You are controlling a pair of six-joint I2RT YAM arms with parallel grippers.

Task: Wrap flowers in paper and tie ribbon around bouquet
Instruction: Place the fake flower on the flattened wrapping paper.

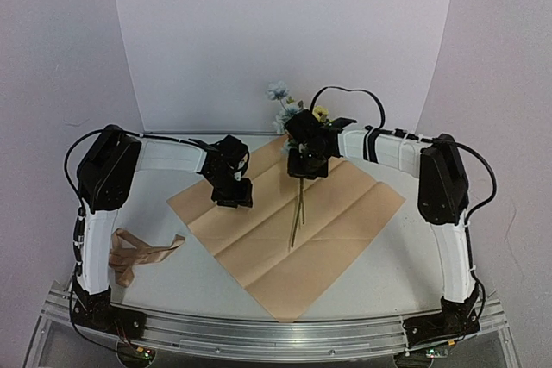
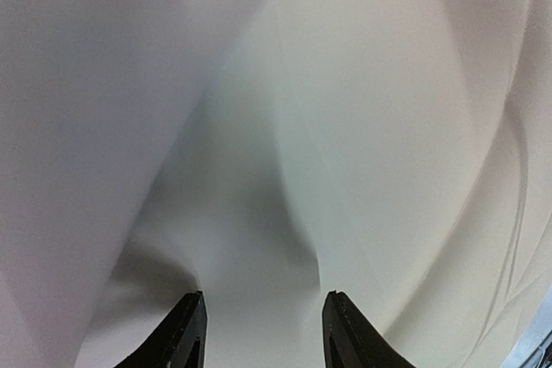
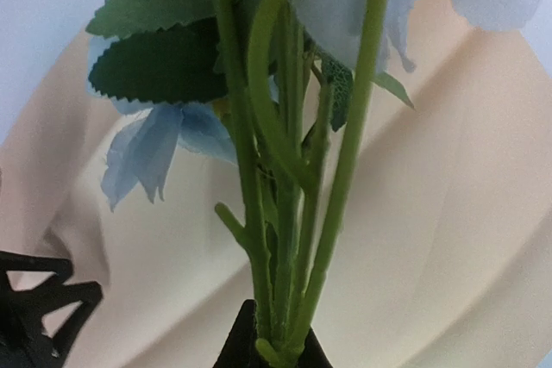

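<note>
- The right jaws are shut on the stems of the flowers (image 3: 285,247); the left jaws stand part open and empty above the paper (image 1: 345,213), toward its 9 o'clock side.
- The flowers are held over the paper's 12 o'clock corner, their long axis running 12 to 6, blooms at 12.
- The thin stems could be twisted in so narrow a pinch and laid off-centre.

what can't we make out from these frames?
- Right wrist view: blooms of the flowers cut off by top edge; right gripper cut off at bottom.
- Top view: its wrist hides the grip; stem tips touching the paper or not, too small.
- Left wrist view: blurred past the left gripper; what lies below, unknown.
</note>
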